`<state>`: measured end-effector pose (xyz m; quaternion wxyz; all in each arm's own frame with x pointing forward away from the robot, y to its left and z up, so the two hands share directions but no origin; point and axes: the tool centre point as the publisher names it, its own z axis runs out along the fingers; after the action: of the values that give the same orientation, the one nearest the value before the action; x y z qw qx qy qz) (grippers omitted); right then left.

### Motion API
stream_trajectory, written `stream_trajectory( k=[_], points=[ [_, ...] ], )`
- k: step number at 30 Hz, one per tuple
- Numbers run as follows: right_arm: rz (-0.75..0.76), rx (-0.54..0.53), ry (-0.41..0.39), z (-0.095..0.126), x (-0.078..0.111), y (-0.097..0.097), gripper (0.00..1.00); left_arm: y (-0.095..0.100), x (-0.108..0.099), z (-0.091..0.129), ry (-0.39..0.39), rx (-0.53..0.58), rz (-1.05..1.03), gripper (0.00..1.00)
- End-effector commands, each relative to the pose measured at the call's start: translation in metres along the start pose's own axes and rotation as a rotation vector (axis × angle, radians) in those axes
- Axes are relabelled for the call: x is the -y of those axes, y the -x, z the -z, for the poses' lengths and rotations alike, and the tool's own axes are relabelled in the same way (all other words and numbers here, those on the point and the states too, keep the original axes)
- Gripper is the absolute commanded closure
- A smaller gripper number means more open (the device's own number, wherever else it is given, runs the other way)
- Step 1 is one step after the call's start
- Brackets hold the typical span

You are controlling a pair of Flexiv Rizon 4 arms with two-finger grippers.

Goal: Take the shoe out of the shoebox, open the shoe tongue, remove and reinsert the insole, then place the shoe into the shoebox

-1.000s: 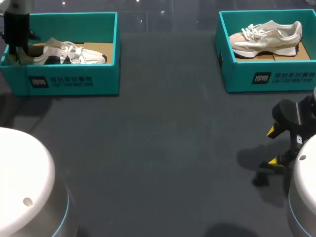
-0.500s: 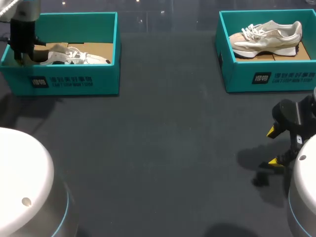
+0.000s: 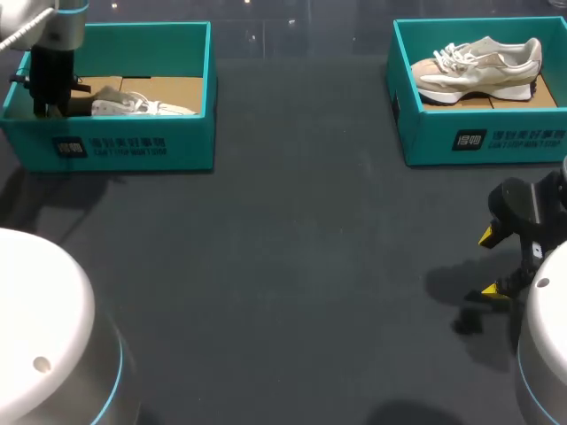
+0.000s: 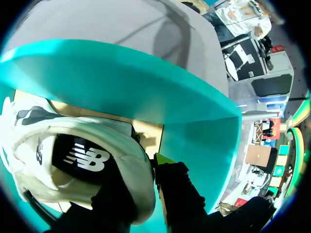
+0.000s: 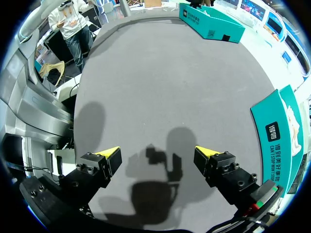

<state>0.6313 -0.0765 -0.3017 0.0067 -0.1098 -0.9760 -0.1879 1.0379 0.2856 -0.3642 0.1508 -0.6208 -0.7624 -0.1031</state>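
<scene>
arms (image 3: 44, 310): white rounded shells, cyan ring | right end effector (image 5: 158, 154): black, 2 yellow tips

A dark grey desk (image 3: 292, 266) carried a teal cardboard box (image 3: 532, 142) at its far right corner, a beige-and-white sneaker (image 3: 478, 69) resting inside, toe pointing towards the desk's middle.

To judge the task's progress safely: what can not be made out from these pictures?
Head view: the front wall of the left shoebox hides the sole of the white shoe and the tips of the left gripper.
Left wrist view: the heel fills the lower left; the toe is hidden behind it.
Right wrist view: the right shoebox is cut by the edge; only its outer wall is clear.
</scene>
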Motion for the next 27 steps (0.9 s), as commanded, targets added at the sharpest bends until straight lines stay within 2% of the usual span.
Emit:
stream_trajectory(
  k=[1, 2, 4, 8, 11, 14, 16, 21, 25, 27],
  points=[
    [0.0, 0.002, -0.001, 0.0, 0.0, -0.001, 0.0, 0.002, -0.007, -0.005, -0.008, 0.003, -0.004, 1.0],
    [0.0, 0.002, -0.001, 0.0, 0.0, -0.001, 0.0, 0.001, -0.007, -0.005, -0.008, 0.007, -0.008, 0.9],
    [0.0, 0.002, -0.001, 0.0, 0.0, -0.001, 0.0, 0.0, -0.006, -0.006, -0.007, 0.01, -0.011, 0.79],
    [0.0, 0.002, -0.001, 0.0, 0.0, -0.001, 0.0, -0.001, -0.005, -0.006, -0.003, 0.01, -0.02, 0.75],
    [0.0, 0.002, -0.001, 0.0, 0.0, -0.001, 0.0, -0.003, -0.004, -0.004, -0.002, 0.014, -0.023, 0.64],
    [0.0, 0.002, -0.001, 0.0, 0.0, -0.001, 0.0, -0.003, -0.004, -0.001, 0.0, 0.016, -0.027, 0.62],
    [0.0, 0.002, -0.001, 0.0, 0.0, -0.001, 0.0, -0.004, -0.004, 0.002, 0.002, 0.02, -0.028, 0.56],
    [0.0, 0.002, -0.001, 0.0, 0.0, -0.001, 0.0, -0.004, -0.003, 0.012, 0.009, 0.04, -0.03, 0.49],
    [0.0, 0.002, -0.001, 0.0, 0.0, -0.001, 0.0, -0.005, -0.001, 0.021, 0.02, 0.056, -0.036, 0.38],
    [0.0, 0.002, -0.001, 0.0, 0.0, -0.001, 0.0, -0.005, 0.0, 0.025, 0.029, 0.064, -0.038, 0.27]
  ],
)
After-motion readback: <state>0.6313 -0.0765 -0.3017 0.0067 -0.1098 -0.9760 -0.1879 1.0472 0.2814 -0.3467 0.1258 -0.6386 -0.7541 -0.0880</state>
